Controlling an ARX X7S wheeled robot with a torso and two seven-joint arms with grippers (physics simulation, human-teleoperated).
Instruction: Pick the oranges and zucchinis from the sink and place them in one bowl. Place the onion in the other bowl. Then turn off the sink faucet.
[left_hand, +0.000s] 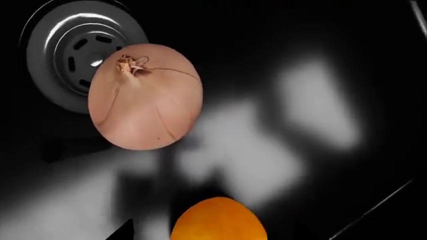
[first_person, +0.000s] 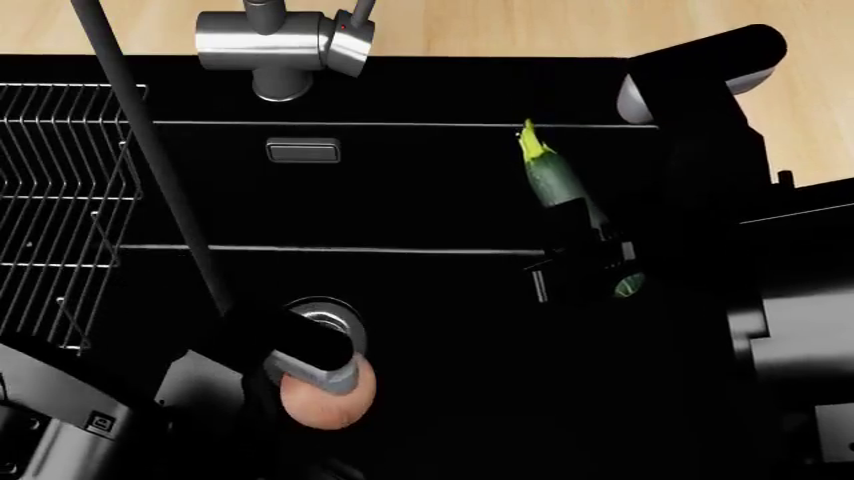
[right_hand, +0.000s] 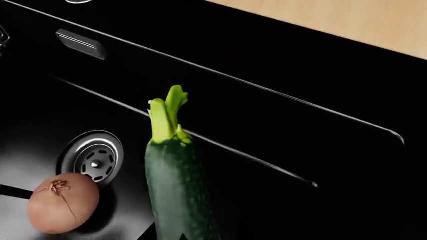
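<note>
My right gripper (first_person: 587, 275) is shut on the lower end of the dark green zucchini (first_person: 551, 178), held above the black sink (first_person: 441, 330) with its pale stem tip up; the wrist view shows the zucchini (right_hand: 177, 185) between the fingers. The tan onion (left_hand: 145, 95) lies on the sink floor beside the steel drain (left_hand: 70, 50). My left arm (first_person: 300, 350) hangs over the onion (first_person: 324, 400). My left gripper (left_hand: 213, 236) stands open at the orange (left_hand: 219, 220), one fingertip (left_hand: 123, 231) apart from it. Both bowls are out of view.
The steel faucet (first_person: 280, 45) stands at the sink's back edge, its dark spout pipe (first_person: 160, 170) slanting over the basin. A wire rack (first_person: 60, 200) covers the left side. An overflow slot (first_person: 303, 151) is in the back wall. Wooden counter (first_person: 534, 25) lies behind.
</note>
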